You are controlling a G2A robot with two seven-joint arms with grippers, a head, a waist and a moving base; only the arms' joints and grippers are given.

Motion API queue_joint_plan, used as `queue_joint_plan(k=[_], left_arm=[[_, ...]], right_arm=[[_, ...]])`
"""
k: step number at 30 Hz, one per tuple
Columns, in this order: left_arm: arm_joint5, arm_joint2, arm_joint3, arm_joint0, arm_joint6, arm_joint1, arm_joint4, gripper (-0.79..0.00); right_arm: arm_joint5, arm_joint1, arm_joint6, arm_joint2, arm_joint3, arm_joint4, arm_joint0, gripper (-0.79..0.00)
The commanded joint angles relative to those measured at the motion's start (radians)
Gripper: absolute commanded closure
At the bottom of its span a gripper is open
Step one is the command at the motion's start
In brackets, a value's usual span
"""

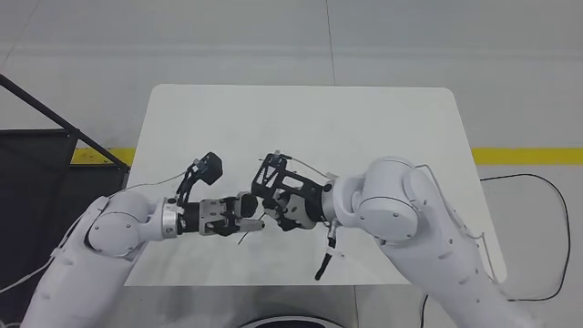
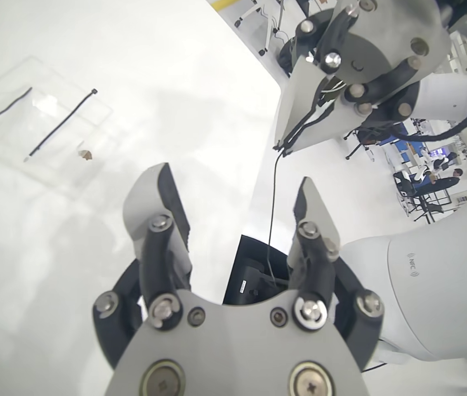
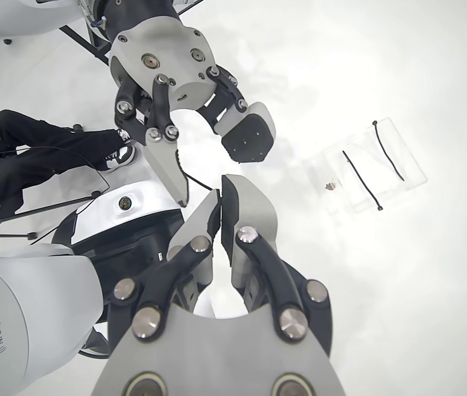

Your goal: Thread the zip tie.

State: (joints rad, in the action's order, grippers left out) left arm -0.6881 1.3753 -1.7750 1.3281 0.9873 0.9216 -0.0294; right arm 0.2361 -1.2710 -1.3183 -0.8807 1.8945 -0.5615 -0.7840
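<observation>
My right hand (image 3: 220, 197) is my reference here. It is closed, its two fingertips pinched tight on one end of a thin black zip tie (image 2: 273, 208), and it hangs above the white surface (image 1: 364, 118). From the pinch the strap leads away from the right hand as one slim, nearly straight line, free in the air and off the surface. My left hand (image 2: 239, 195) faces the right hand tip to tip, just beside it, and it is open, its jaws spread wide with nothing gripped. The strap runs from the right hand into the gap between my left fingers (image 2: 173, 197), nearer to one finger than the other; I cannot tell whether it touches that finger. Nor can I make out which end of the tie the right hand holds, head or tail. Well apart from the right hand, farther out across the surface, a clear sheet (image 3: 409, 168) lies flat. On it rest two spare ties (image 3: 361, 179), both black, side by side and apart from each other, each with a small square head at one end. A small brown scrap (image 3: 330, 186) sits on the same sheet, nearer the right hand than the spare ties are.
</observation>
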Motion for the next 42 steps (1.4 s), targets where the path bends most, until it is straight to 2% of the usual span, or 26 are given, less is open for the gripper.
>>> queue_joint_plan(k=[1,8,12,17,22,25,33,37,40,42], left_arm=[[-0.026,-0.001,0.013,-0.002,-0.004,-0.001,0.018,-0.286],[-0.097,0.000,0.041,-0.003,0.002,-0.007,0.089,-0.249],[-0.114,-0.007,0.046,-0.009,0.017,-0.011,0.111,-0.286],[-0.124,-0.023,0.052,-0.019,0.021,-0.014,0.121,-0.265],[-0.133,-0.039,0.056,-0.029,0.012,-0.016,0.121,-0.200],[-0.144,-0.047,0.058,-0.030,0.000,-0.017,0.114,-0.135],[-0.150,-0.060,0.060,-0.035,-0.013,-0.020,0.105,-0.077],[-0.151,-0.065,0.063,-0.038,-0.016,-0.023,0.106,0.000],[-0.153,-0.066,0.066,-0.038,-0.028,-0.024,0.109,0.000],[-0.154,-0.063,0.070,-0.038,-0.035,-0.025,0.114,0.000]], right_arm=[[-0.008,-0.001,0.001,0.001,-0.012,0.013,0.009,0.000],[0.003,0.000,-0.009,0.009,-0.034,0.049,0.031,0.000],[0.001,0.003,-0.010,0.012,-0.030,0.052,0.034,0.000],[0.000,0.005,-0.013,0.019,-0.028,0.053,0.039,0.000],[-0.004,0.006,-0.012,0.028,-0.035,0.059,0.048,0.000],[-0.006,0.005,-0.013,0.035,-0.039,0.061,0.057,0.000],[-0.010,0.005,-0.011,0.050,-0.048,0.068,0.073,0.000],[-0.015,0.006,-0.015,0.056,-0.050,0.071,0.079,0.000],[-0.021,0.007,-0.013,0.057,-0.051,0.074,0.081,0.000],[-0.024,0.008,-0.007,0.054,-0.050,0.075,0.080,-0.222]])
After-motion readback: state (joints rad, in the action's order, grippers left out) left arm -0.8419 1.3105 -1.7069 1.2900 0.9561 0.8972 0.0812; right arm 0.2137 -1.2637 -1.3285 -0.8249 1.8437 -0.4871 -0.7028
